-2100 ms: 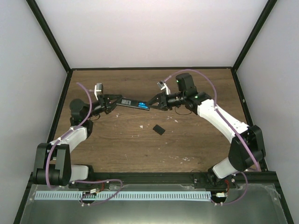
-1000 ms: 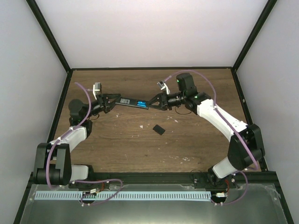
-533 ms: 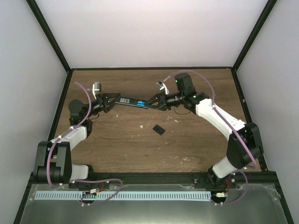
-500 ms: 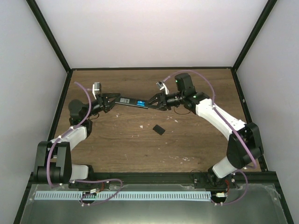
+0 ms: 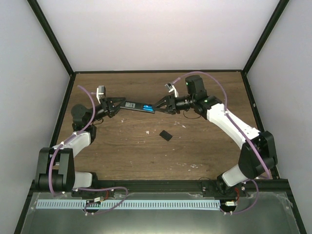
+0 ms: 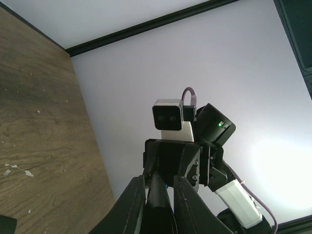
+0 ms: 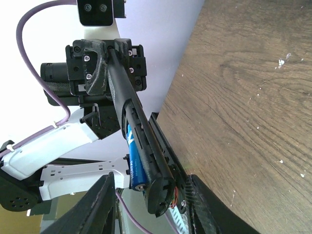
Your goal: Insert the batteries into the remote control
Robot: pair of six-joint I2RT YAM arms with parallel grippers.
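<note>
- Spanning the floor of the cell, the brown wood-grain worktop [image 5: 146, 161] carries only a few loose bits. The task's main thing hangs in the air above its far half.
- Reaching in from either side, the white-and-black left arm [image 5: 73, 141] and right arm [image 5: 229, 124] meet at the far middle, one at each end of the remote.
- The left claw [image 5: 117, 107] is clenched on the left end of the slim, long black rectangular remote control [image 5: 138, 106], holding it roughly level and clear of the worktop. The left wrist view shows the bar pinched end-on between both fingers.
- The right claw [image 5: 158, 106] is released. In its wrist view the fingers stand spread on either side of the remote's other end, with a gap on each side.
- The short black rectangular cover piece [image 5: 165, 135] lies flat on the worktop, nearer the arm bases and well apart from the remote.
- The bright blue cylindrical battery [image 7: 132, 156] sits in the narrow bay, towards the right claw's end. Whether a second lies beside it, I cannot tell.
- Small white specks [image 5: 147, 131] dot the wood just left of the cover piece.
- The step in hand, as I judge it, is seating the battery. Loading looks close to done, since no loose blue cylinder shows on the worktop.
- The next move calls for a light press to set the battery flush while the left claw grips firmly. The right claw should then back off straight, without knocking the bar askew.
</note>
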